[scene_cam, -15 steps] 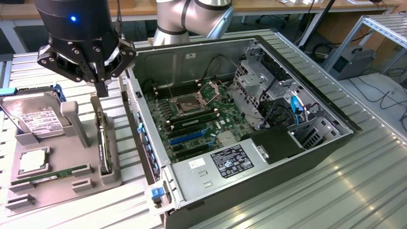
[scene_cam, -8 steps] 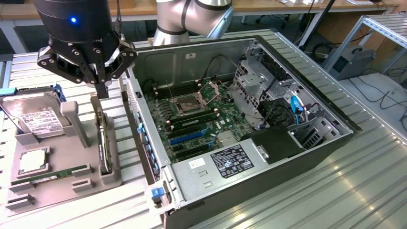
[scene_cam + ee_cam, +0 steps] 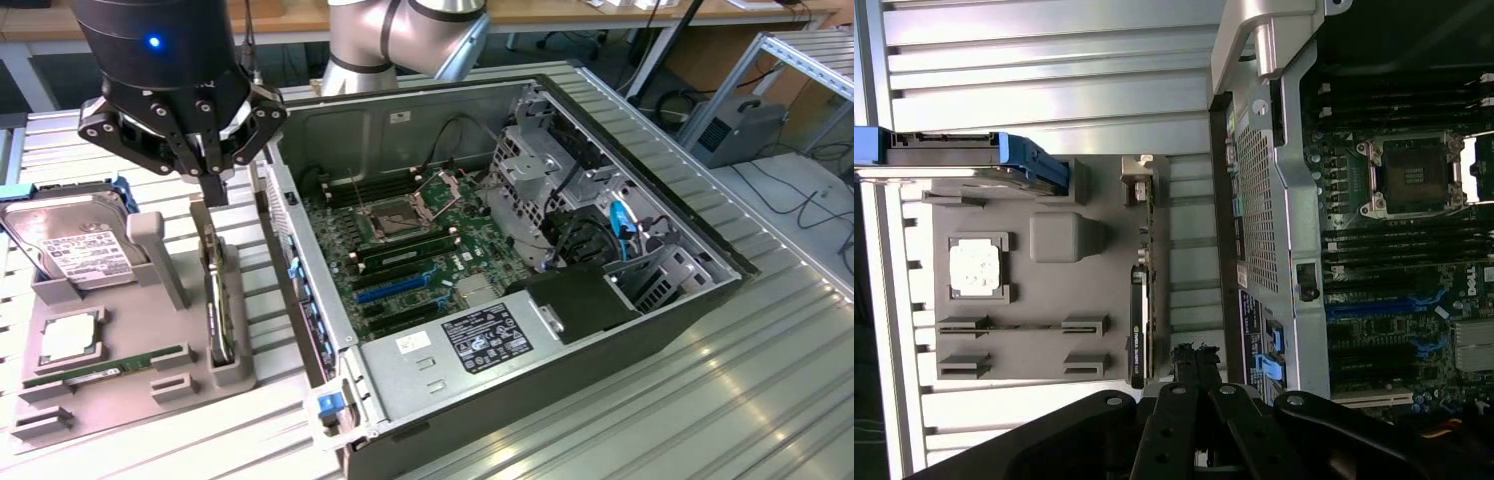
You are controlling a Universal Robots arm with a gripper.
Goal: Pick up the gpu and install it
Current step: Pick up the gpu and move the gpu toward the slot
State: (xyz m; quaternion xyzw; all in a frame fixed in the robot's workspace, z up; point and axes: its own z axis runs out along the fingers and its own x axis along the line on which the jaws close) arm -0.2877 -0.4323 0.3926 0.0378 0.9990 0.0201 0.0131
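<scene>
Exterior view's left first: one hard drive (image 3: 80,250), one CPU chip (image 3: 67,337) and one memory stick (image 3: 107,365) are sitting in one gray holder (image 3: 134,400). One gpu (image 3: 218,300) is standing on edge in its right slot. The gripper (image 3: 214,195), fingers pressed together and empty, is hovering above it. One open case (image 3: 694,330) is lying rightward. The gpu is likely light, stiff and fragile, so pinching its upper edge looks safest.

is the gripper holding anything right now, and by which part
Nothing is held. The gripper is shut and empty, near one end of the thin, flat dark gpu card, which stands on edge in the grey plastic holder tray.
</scene>
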